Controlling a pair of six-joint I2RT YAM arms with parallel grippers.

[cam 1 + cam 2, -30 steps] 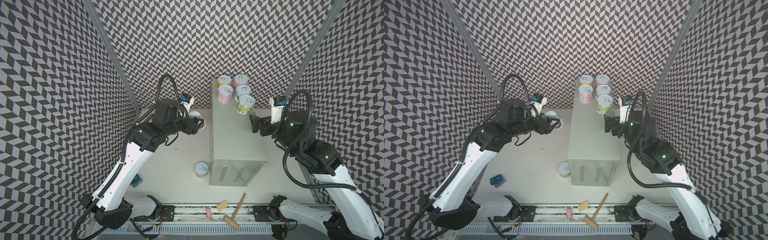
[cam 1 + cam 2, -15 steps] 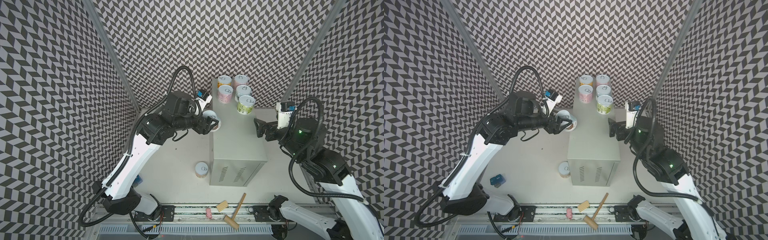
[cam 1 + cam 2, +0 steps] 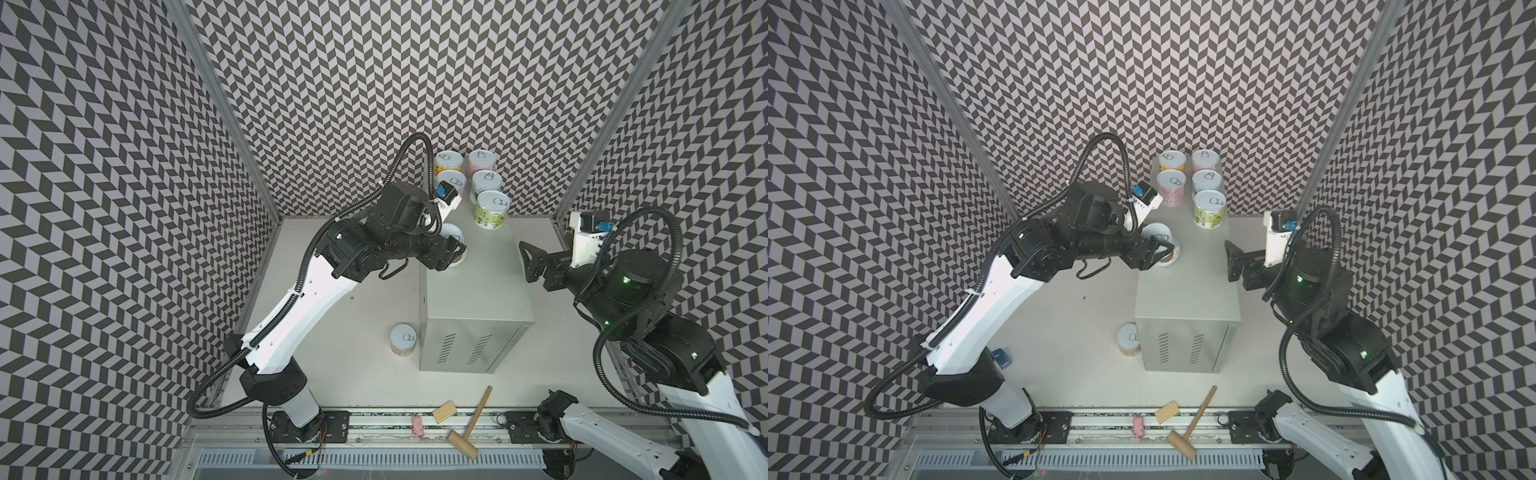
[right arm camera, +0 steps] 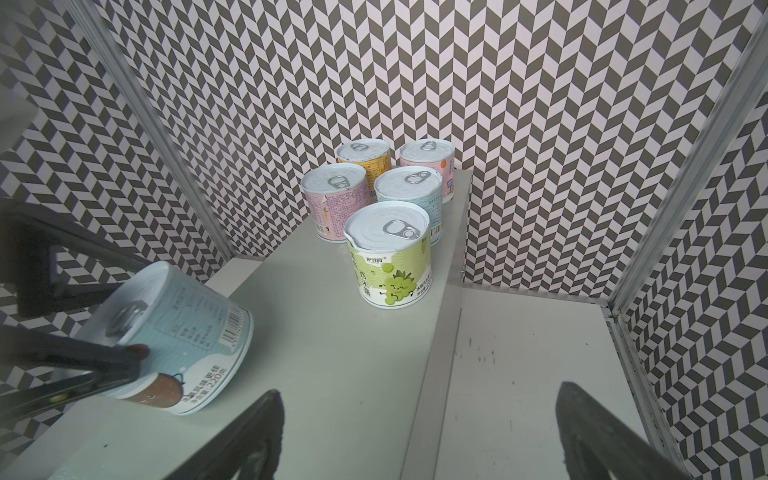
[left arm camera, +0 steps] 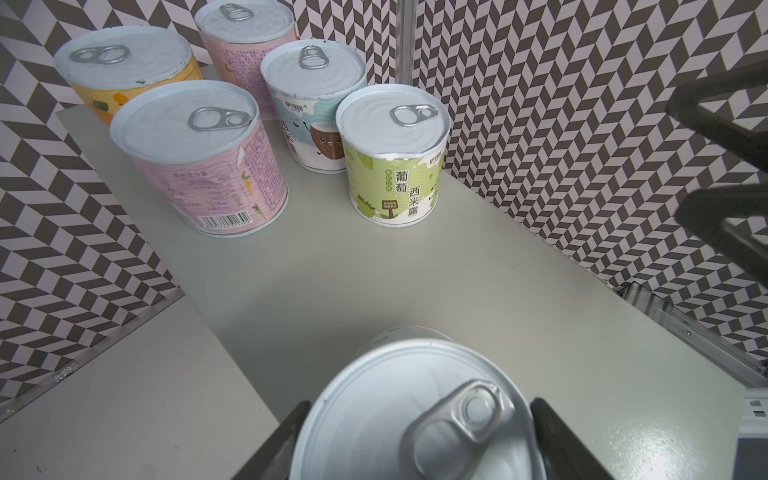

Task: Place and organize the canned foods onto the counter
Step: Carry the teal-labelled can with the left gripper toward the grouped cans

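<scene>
- left end effector [image 3: 455, 255] is partly closed on the sides of the light blue can [image 4: 174, 332], so it can go down upright.
- this can hangs tilted, low over the left edge of the grey bench [image 3: 478, 291]; contact i cannot tell.
- five cans [image 3: 484, 183] stand packed at the bench's far end, keeping room for more.
- right end effector [image 3: 526, 262], wide open and empty, waits beside the bench's right edge.
- one can [image 3: 403, 338] stands below, by the bench's front left corner.
</scene>
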